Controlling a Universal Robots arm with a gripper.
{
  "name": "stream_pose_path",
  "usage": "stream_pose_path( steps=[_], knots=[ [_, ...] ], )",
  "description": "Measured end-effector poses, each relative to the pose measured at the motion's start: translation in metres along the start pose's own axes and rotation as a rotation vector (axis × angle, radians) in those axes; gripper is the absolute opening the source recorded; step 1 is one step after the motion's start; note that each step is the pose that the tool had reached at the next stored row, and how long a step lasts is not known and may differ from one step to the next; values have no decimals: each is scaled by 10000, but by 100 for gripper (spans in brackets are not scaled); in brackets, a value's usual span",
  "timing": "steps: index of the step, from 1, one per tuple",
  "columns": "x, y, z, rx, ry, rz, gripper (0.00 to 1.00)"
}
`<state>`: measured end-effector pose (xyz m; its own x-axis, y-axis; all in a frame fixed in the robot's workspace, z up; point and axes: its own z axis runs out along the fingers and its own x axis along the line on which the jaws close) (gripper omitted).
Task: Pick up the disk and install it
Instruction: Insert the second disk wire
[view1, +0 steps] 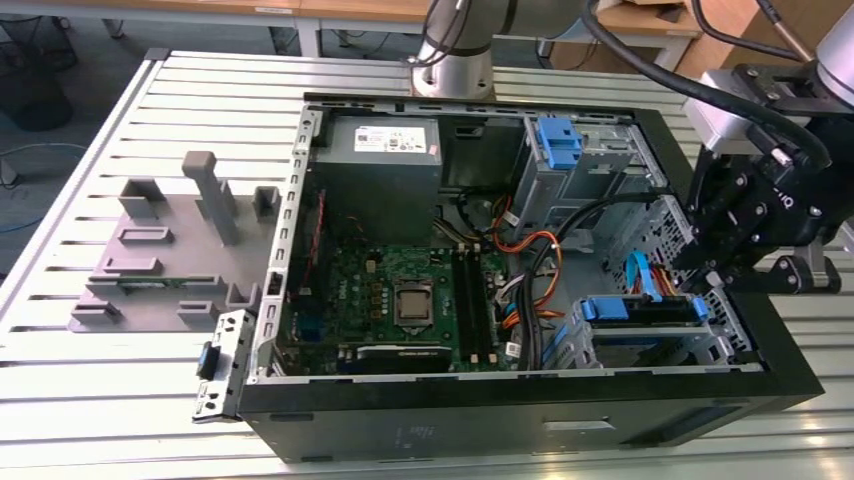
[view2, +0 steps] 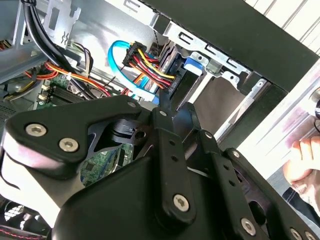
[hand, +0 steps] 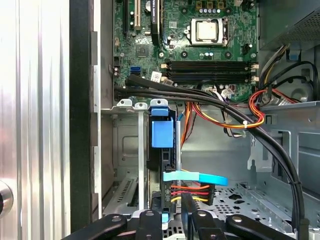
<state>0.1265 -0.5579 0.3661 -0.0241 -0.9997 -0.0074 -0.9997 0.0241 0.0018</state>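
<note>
While the gripper (view1: 714, 268) hangs over the exterior view's right edge of the open computer case (view1: 534, 425), you can see the disk (view1: 641, 308) sitting in the drive bay (view1: 587, 345) at the case's lower right corner, just beneath the gripper, its blue carrier facing up. In the first wrist view the disk (hand: 162, 134) stands on edge between the bay's metal walls, with a blue cable (hand: 195, 177) and red, yellow and orange wires (hand: 190, 192) at its near end. You can tell that the gripper's grip is released.
</note>
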Motion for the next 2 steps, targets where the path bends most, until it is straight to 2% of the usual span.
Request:
stream_pose_path(
  steps=[2],
  knots=[
    [0,0,0,0,-1,0,30]
  ],
)
